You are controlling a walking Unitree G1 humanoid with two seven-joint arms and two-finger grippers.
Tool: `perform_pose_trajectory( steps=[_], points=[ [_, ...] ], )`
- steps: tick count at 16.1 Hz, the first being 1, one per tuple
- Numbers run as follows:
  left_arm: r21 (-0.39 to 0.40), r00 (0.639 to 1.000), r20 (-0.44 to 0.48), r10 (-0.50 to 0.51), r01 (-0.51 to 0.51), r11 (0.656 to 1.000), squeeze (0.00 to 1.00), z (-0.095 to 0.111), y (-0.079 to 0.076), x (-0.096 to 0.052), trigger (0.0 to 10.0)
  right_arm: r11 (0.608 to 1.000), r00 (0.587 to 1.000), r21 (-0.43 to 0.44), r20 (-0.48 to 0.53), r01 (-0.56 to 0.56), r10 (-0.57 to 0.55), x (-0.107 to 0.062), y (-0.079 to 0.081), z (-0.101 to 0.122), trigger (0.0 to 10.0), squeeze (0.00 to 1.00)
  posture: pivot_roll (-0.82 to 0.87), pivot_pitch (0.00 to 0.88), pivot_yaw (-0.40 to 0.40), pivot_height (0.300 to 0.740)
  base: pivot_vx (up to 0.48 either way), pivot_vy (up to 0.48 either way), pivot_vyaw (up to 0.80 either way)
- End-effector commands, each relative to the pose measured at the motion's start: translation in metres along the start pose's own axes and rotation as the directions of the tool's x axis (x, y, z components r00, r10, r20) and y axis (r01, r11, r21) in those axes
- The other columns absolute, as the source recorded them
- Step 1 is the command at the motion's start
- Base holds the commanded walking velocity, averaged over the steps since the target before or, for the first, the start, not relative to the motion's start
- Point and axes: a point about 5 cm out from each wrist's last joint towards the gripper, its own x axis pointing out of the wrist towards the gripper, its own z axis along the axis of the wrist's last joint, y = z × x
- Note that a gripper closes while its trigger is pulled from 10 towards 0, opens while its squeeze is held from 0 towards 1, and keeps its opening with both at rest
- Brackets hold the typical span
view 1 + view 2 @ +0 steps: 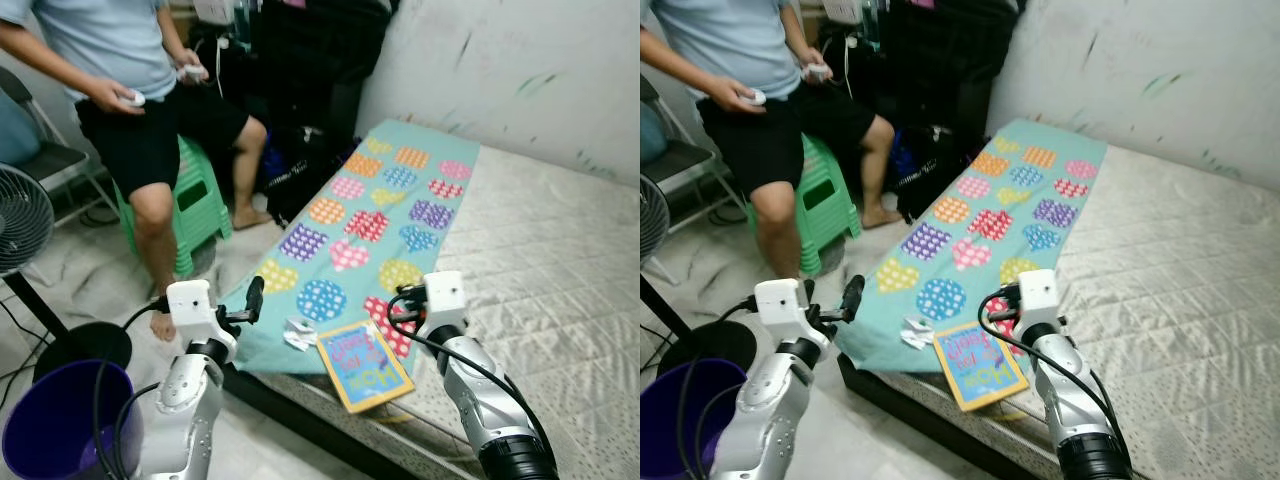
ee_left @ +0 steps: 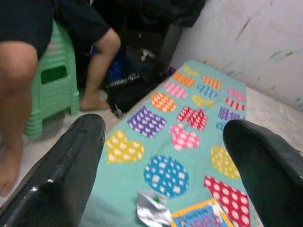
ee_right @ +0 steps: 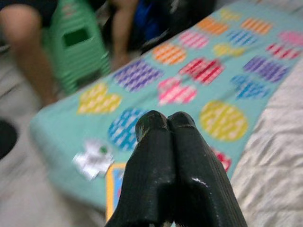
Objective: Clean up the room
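Left gripper [image 2: 163, 142] fingers spread, aimed at crumpled wrapper [image 1: 298, 333] on bed's teal mat [image 1: 385, 215], book [image 1: 364, 364] at wrapper's 3 o'clock. Right gripper [image 3: 164, 124] fingers pressed together, likely idle.

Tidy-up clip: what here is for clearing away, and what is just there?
For the job: wrapper, book, purple bin, left tool, open, right tool, shut.
Just there: cloth, mattress, stool, fan, seated person.

person [image 1: 140, 110] seated on green stool [image 1: 190, 205] | fan [image 1: 22, 215] | purple bin [image 1: 60, 420]
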Motion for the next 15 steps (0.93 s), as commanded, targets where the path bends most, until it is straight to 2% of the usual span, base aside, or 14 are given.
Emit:
perform_pose_trajectory(
  steps=[1,3,5,6,7,8,9,10,11,12,14,15],
  points=[
    [0.014,1.000,0.008,0.008,-0.008,1.000,0.00,0.002,0.000,0.004,10.0,0.999,0.998,-0.007,-0.024,-0.052,0.052,0.000,0.003,0.002,10.0,0.00,-0.08,0.000,-0.084,0.740,0.000,0.000,0.00],
    [0.019,0.998,0.011,0.061,-0.061,0.998,0.00,0.004,0.008,0.005,10.0,0.989,0.984,-0.035,-0.109,-0.142,0.138,-0.001,0.006,-0.004,10.0,0.00,-0.05,0.000,-0.127,0.740,0.000,0.000,0.00],
    [0.055,0.991,-0.031,0.130,-0.128,0.990,0.00,-0.003,0.023,-0.001,10.0,0.980,0.978,-0.089,-0.127,-0.180,0.168,0.002,0.003,0.001,10.0,0.00,-0.02,0.000,-0.154,0.740,0.000,0.000,0.00],
    [0.161,0.986,-0.006,0.164,-0.161,0.974,0.00,0.000,0.033,-0.007,10.0,0.981,0.984,-0.115,-0.101,-0.159,0.147,0.006,-0.001,0.009,10.0,0.00,-0.01,0.000,-0.156,0.740,0.000,0.000,0.00],
    [0.211,0.986,0.023,0.167,-0.168,0.963,0.00,0.005,0.036,-0.010,10.0,0.984,0.990,-0.125,-0.070,-0.130,0.122,0.008,-0.004,0.014,10.0,0.00,-0.01,0.000,-0.155,0.740,0.000,0.000,0.00],
    [0.017,0.959,0.110,0.263,-0.266,0.964,0.00,0.018,0.052,-0.024,10.0,0.996,0.997,-0.084,0.073,-0.009,0.016,0.013,-0.012,0.034,10.0,0.00,-0.01,0.000,-0.129,0.740,0.000,0.000,0.00],
    [-0.029,0.958,0.102,0.267,-0.265,0.964,0.00,0.017,0.053,-0.025,10.0,0.998,0.996,-0.070,0.091,0.002,0.005,0.014,-0.012,0.037,10.0,0.00,-0.01,0.000,-0.121,0.740,0.000,0.000,0.00],
    [-0.174,0.962,0.054,0.266,-0.253,0.952,0.00,0.012,0.051,-0.024,10.0,0.999,0.994,-0.050,0.107,0.016,-0.010,0.014,-0.012,0.038,10.0,0.00,-0.02,0.000,-0.106,0.740,0.000,0.000,0.00],
    [-0.331,0.970,-0.011,0.243,-0.233,0.914,0.00,0.006,0.047,-0.021,10.0,0.999,0.990,-0.022,0.137,0.028,-0.025,0.013,-0.009,0.041,10.0,0.00,-0.03,0.000,-0.081,0.740,0.000,0.000,0.00],
    [-0.343,0.974,-0.010,0.224,-0.214,0.915,0.00,0.007,0.045,-0.019,10.0,0.999,0.989,-0.020,0.142,0.032,-0.028,0.013,-0.008,0.042,10.0,0.00,-0.04,0.000,-0.071,0.740,0.000,0.000,0.00],
    [-0.373,0.995,-0.023,0.095,-0.097,0.923,0.00,0.006,0.022,-0.007,10.0,0.996,0.980,0.003,0.179,0.085,-0.084,0.010,-0.014,0.044,10.0,0.00,-0.07,0.000,-0.039,0.740,0.000,0.000,0.00],
    [-0.352,0.995,-0.033,0.090,-0.096,0.931,0.00,0.005,0.020,-0.004,10.0,0.995,0.978,0.006,0.182,0.099,-0.098,0.010,-0.016,0.044,10.0,0.00,-0.08,0.000,-0.029,0.740,0.000,0.000,0.00]
  ],
)
